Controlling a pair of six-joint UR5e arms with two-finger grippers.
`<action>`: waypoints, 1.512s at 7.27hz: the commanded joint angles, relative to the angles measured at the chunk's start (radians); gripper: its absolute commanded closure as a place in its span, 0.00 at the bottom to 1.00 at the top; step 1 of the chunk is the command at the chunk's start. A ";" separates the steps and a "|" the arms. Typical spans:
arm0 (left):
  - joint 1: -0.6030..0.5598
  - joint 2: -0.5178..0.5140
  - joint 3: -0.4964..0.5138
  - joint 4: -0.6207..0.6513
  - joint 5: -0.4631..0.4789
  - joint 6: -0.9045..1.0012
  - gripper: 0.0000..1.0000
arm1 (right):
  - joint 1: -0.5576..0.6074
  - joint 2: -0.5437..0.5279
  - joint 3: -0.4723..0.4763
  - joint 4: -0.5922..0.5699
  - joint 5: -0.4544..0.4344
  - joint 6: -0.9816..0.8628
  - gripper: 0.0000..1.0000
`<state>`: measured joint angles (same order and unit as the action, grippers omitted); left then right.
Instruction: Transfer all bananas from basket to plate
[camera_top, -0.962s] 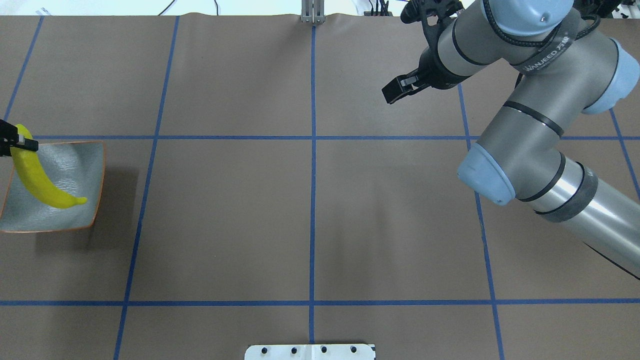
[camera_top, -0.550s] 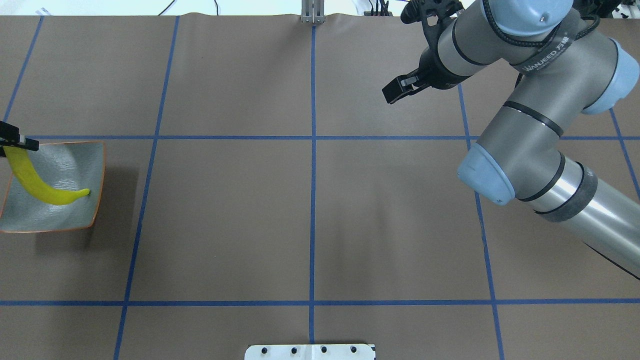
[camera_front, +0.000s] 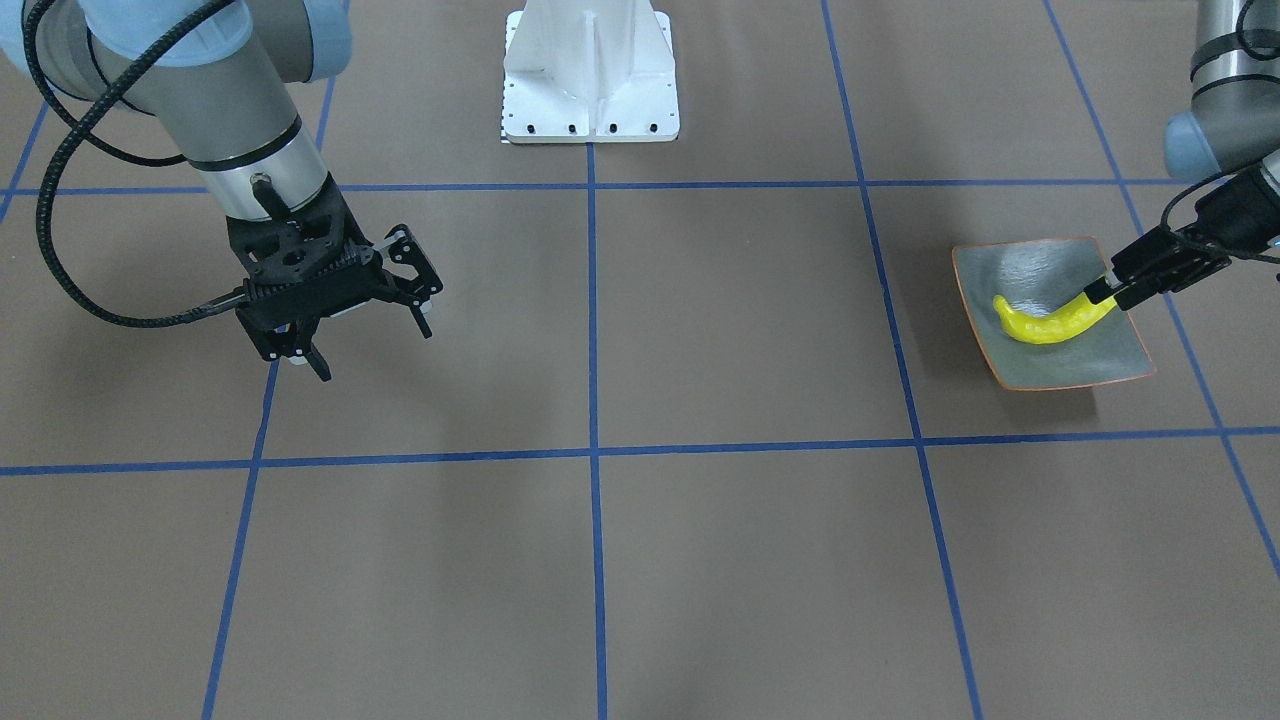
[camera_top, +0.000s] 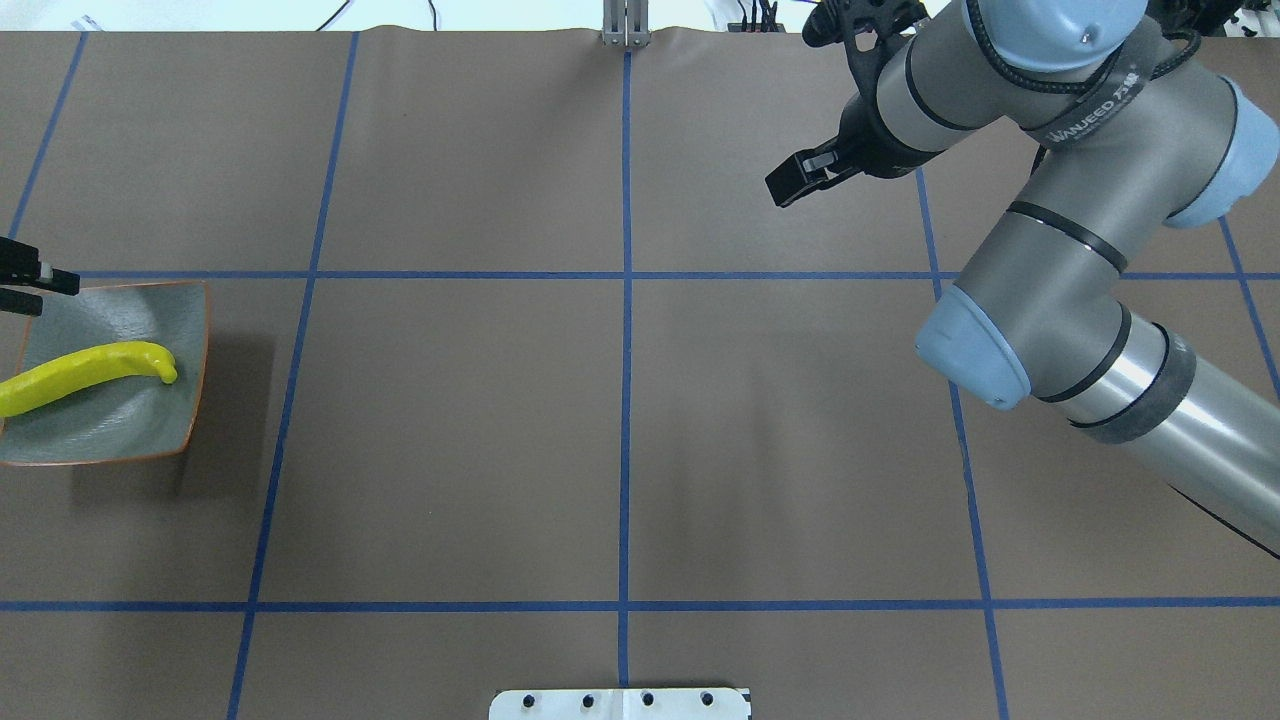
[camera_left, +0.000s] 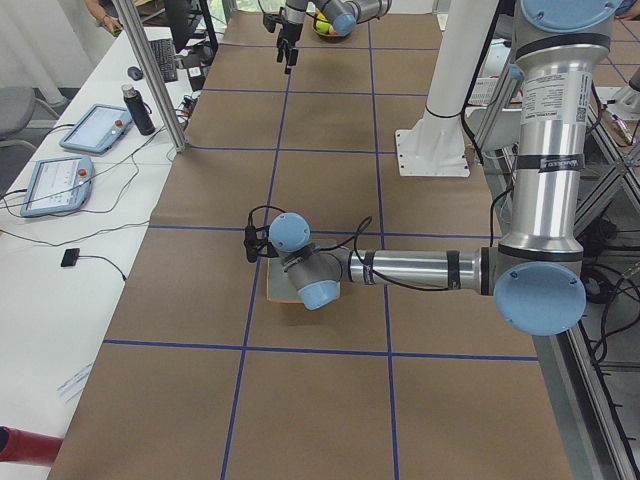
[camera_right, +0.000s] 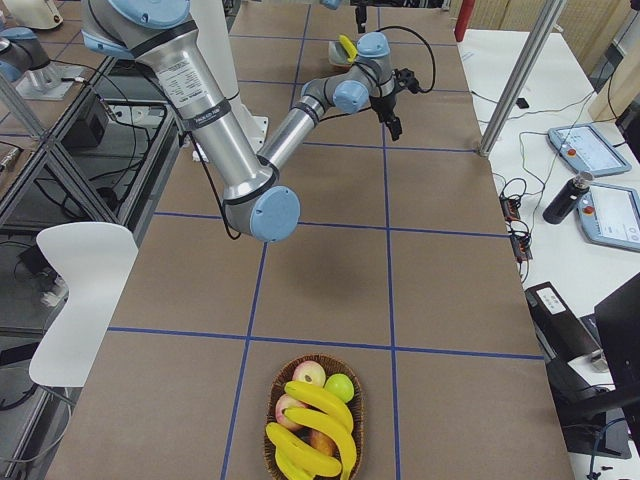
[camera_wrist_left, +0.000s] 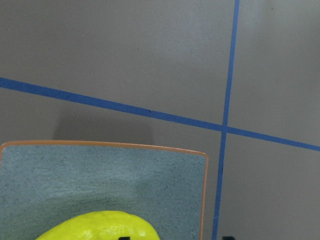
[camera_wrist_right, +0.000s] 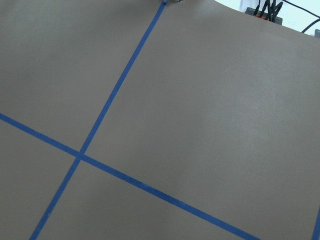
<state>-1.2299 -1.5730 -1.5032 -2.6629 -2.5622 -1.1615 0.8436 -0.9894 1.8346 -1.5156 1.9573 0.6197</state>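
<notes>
Left gripper (camera_top: 58, 295): I see jaws apart, over the plate
Right gripper (camera_front: 376, 354): jaws spread, pointing down

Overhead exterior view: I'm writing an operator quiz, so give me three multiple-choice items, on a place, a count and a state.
1. The plate sits on the robot's: A left; B right; C centre line.
2. Bananas on that plate: A none; B one; C three.
3. The right hand is: A open and empty; B shut on a banana; C shut on the plate.
Key: 1 A: it lies at the overhead view's left edge. 2 B: a single one lies in it. 3 A: its jaws stand apart, nothing between.
</notes>
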 joint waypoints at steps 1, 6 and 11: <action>-0.020 -0.004 -0.012 0.001 0.000 0.003 0.21 | 0.002 0.000 0.002 -0.002 0.002 0.000 0.00; -0.074 -0.005 -0.080 0.006 0.017 0.055 0.00 | 0.260 -0.269 0.031 0.009 0.197 -0.387 0.00; -0.158 -0.042 -0.078 0.316 0.152 0.555 0.00 | 0.521 -0.541 0.025 0.009 0.278 -0.722 0.00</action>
<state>-1.3344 -1.6129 -1.5792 -2.4795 -2.4191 -0.8182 1.3149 -1.4713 1.8597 -1.5085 2.2228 -0.0306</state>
